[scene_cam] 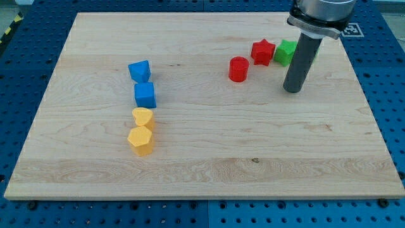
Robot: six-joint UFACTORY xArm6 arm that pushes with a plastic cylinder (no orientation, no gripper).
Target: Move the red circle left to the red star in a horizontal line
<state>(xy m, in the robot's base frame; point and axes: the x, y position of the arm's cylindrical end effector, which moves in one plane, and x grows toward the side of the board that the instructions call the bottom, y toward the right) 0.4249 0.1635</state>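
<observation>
Resting on the wooden board [209, 158] near its top right corner, my tip [292, 90] stands to the view's right of the red blocks and a little nearer the bottom edge than they are. It is a plain dark rod (no fingers to open or close, so nothing is gripped). The red circle [238, 69] sits in the upper right part of the board, apart from the tip. Just beside it, up and to the view's right, lies the red star [262, 51], so the circle is lower than the star rather than level with it. A green block [286, 52] sits right against the star's right side, partly hidden behind the rod, its shape hard to tell. Toward the left edge, four blocks run in a column from top to bottom: a blue block [139, 70], a blue cube [145, 95], a yellow heart [143, 118] and a yellow hexagon [140, 140].
</observation>
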